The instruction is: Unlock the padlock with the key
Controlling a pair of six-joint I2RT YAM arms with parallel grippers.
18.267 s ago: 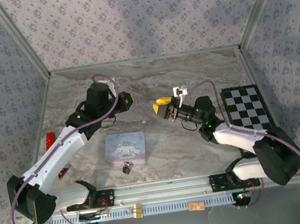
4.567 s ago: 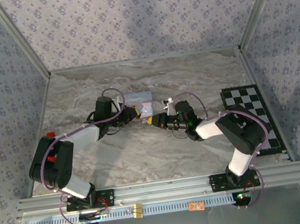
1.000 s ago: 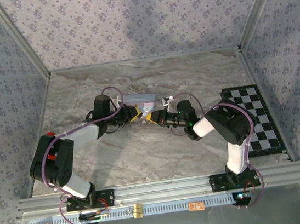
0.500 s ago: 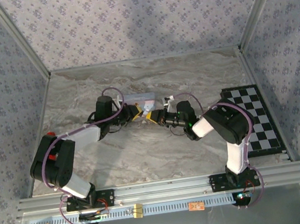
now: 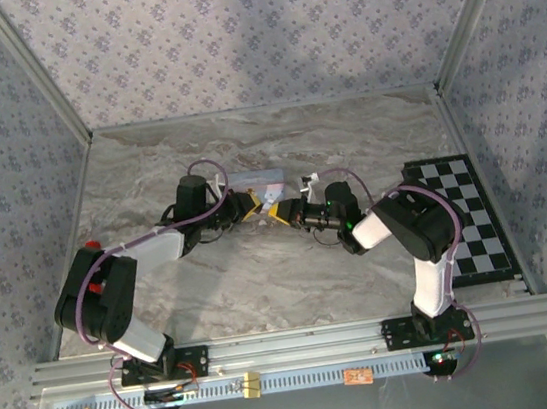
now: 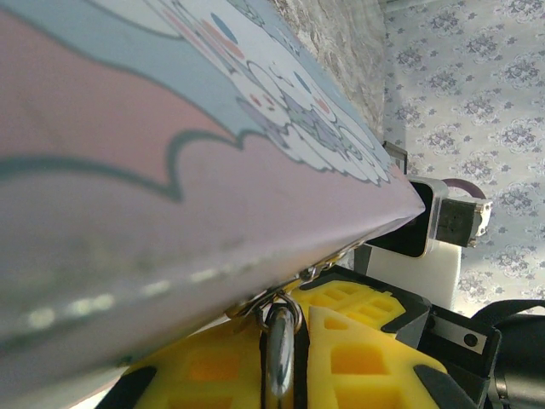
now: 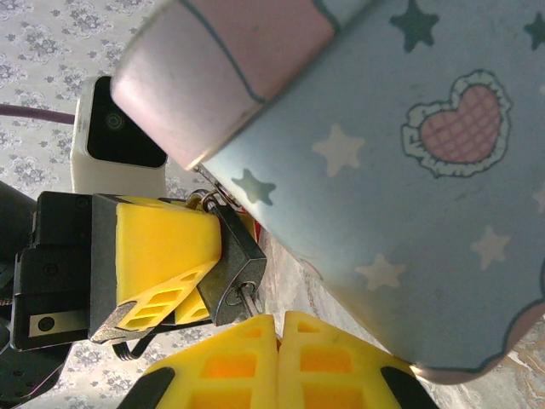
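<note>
**A:** What are the left fingers (image 7: 157, 251) doing?

**B:** They are clenched on the padlock (image 7: 236, 268), just under the pink corner of the tin (image 7: 409, 213). From the left wrist, a silvery metal part (image 6: 279, 354) is pinched between the yellow pads and touches the tin's lower edge.

**A:** And the other side?

**B:** The right gripper (image 7: 277, 328) has its pads pressed flat together. Its tips are just below the padlock, under the tin's blue starred face. A small silvery bit lies between those tips and the padlock's underside. I cannot tell whether it is the key, or whether the pads hold it.

**A:** So where does the padlock sit?

**B:** It sits at the tin's edge, wedged between the two sets of yellow fingers. Its dark body is tilted.

**A:** Further out?

**B:** Seen from above, the left gripper (image 5: 246, 205) and the right gripper meet nose to nose, just on the near side of the tin. Both arms reach in toward it across the marble table (image 5: 344, 130). A checkerboard (image 5: 456, 211) lies well to the tin's right.
</note>
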